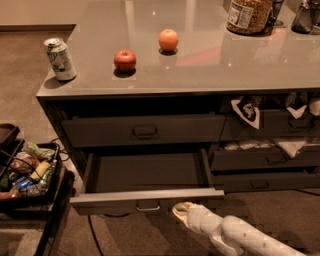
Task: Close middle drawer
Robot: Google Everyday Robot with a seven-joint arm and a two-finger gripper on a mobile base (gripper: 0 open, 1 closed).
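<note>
The middle drawer (145,197) is a wide dark grey drawer pulled out from the left bank of the counter, its shallow box empty. Its flat front faces me with a small rectangular pull handle (148,205) at the centre. My gripper (181,210), white and padded, sits low just right of the handle, touching or almost touching the drawer front's lower right part. The arm runs off to the lower right. The top drawer (145,131) above is closed.
On the countertop (200,55) stand a soda can (60,59), a red apple (125,60), an orange (168,40) and a jar (248,15). Right-hand drawers (265,160) hold bags. A black cart (30,175) with snacks stands left.
</note>
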